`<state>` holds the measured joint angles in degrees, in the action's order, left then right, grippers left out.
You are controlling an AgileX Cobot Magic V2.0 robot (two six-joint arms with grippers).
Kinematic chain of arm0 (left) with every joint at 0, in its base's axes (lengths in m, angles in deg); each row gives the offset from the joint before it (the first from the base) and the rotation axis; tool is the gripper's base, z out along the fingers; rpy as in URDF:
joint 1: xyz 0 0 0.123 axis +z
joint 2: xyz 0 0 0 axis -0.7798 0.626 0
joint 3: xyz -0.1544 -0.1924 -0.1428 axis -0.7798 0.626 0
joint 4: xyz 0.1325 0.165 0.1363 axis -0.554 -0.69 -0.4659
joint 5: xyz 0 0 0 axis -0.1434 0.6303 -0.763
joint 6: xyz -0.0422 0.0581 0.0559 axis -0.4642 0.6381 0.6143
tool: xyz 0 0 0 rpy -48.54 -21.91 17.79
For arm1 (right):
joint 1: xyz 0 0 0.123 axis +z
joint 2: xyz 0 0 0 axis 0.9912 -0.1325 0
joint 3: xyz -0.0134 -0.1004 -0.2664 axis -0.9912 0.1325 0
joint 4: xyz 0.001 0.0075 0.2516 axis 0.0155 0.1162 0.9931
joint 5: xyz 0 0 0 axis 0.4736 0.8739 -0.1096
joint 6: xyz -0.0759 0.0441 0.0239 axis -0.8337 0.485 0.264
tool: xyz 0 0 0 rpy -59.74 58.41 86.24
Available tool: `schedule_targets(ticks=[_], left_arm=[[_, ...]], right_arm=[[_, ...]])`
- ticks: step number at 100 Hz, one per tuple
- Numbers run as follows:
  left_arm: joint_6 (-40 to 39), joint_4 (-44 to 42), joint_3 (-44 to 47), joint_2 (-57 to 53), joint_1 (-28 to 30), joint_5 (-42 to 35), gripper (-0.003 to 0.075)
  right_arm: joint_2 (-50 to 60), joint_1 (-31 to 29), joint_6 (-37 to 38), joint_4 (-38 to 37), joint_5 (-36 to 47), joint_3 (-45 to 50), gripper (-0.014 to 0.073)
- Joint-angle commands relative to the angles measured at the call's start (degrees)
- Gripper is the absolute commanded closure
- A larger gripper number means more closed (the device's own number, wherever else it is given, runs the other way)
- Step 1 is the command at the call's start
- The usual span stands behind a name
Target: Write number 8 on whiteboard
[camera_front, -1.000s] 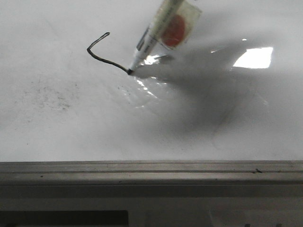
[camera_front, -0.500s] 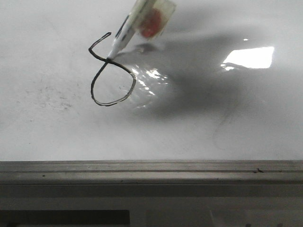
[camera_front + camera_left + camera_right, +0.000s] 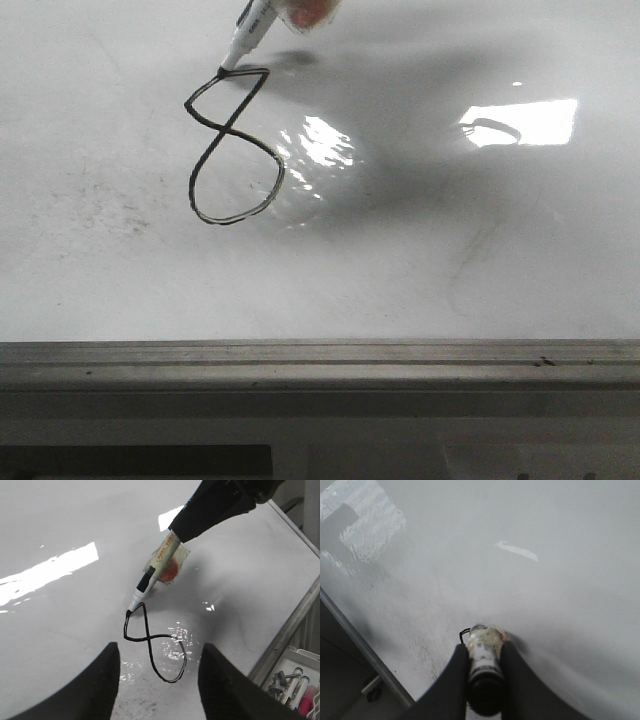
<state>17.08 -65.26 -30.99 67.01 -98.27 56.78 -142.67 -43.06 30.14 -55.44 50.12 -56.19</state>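
Clamping the marker (image 3: 482,672), the right hand (image 3: 482,667) is closing the number 8 (image 3: 232,148) on the whiteboard (image 3: 450,270). Left hand (image 3: 157,680) is hanging apart, empty. Marker is looking light, rigid, slick; mid-barrel grip is suiting it.

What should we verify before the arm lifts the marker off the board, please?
1. Top loop of the number 8 closed at the start point: ok, the line meets beside the tip.
2. Bottom loop closed: ok.
3. Marker tip on the whiteboard: ok, touching at the figure's upper corner.
4. Right end effector grip on the marker: ok, fingers shut on either side of the barrel.
5. Left end effector clear of the drawing: ok, open and holding nothing.
6. Ink smudged: cannot tell, glare covers part of the figure.
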Motion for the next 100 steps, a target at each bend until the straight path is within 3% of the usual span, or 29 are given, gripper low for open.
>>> schedule_targets(ticks=[1, 14, 28, 62, 100], left_arm=[[-0.52, 0.42, -1.83, 0.23, 0.18, -4.05, 0.0399], [-0.52, -0.21, -1.83, 1.33, -0.16, -3.81, 0.0399], [-0.52, -1.09, -1.83, 6.64, -2.29, -4.99, 0.0399], [-0.52, -1.09, -5.47, 26.08, -6.20, -19.74, 0.0399], [-0.52, -3.89, -10.32, 33.43, -6.20, -19.33, 0.0428]], right_arm=[[0.50, 0.19, -0.79, -2.58, 2.96, -1.36, 0.0638], [3.38, 2.57, -1.10, -2.58, 2.23, -1.36, 0.0638], [4.14, 5.49, -1.10, -2.58, -4.15, -1.24, 0.0638], [4.03, 8.05, -1.10, -2.99, -10.28, -0.92, 0.0638], [3.08, 10.83, -0.43, -2.99, -10.79, -0.92, 0.0638]])
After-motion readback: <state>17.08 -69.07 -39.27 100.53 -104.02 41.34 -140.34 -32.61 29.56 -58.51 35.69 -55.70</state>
